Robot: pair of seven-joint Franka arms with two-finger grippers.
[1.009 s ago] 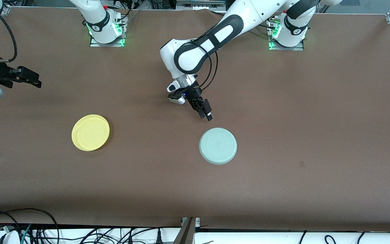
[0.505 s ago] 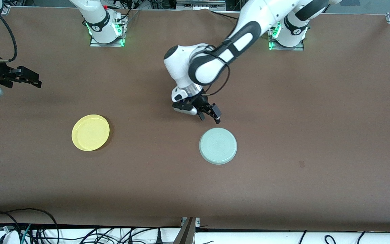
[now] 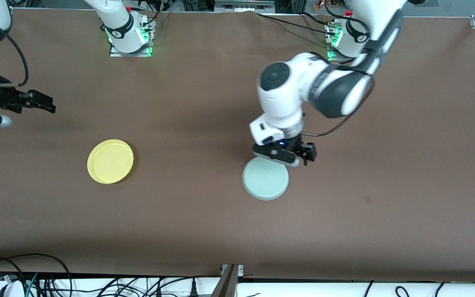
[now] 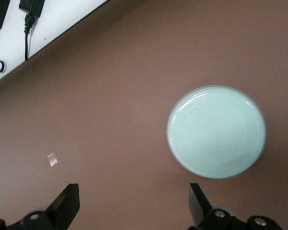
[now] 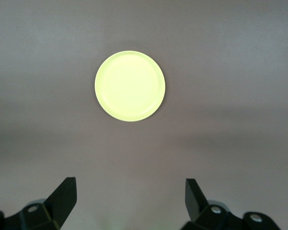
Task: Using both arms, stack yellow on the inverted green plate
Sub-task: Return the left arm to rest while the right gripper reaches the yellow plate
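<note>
left gripper (image 3: 299, 159): fingers wide apart, empty, over ringed green plate (image 3: 265, 177) | right gripper (image 3: 41, 101): fingers spread, empty | yellow (image 3: 110, 161): smooth, round

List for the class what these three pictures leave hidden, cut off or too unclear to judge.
1. Front view: the left end effector over the table beside the green plate; its fingertips are hidden under its own wrist.
2. Front view: the right end effector, moving, up at the right arm's end; its wrist is cut off by the edge.
3. All views: whether the yellow plate has ribs underneath; it rests right way up.
</note>
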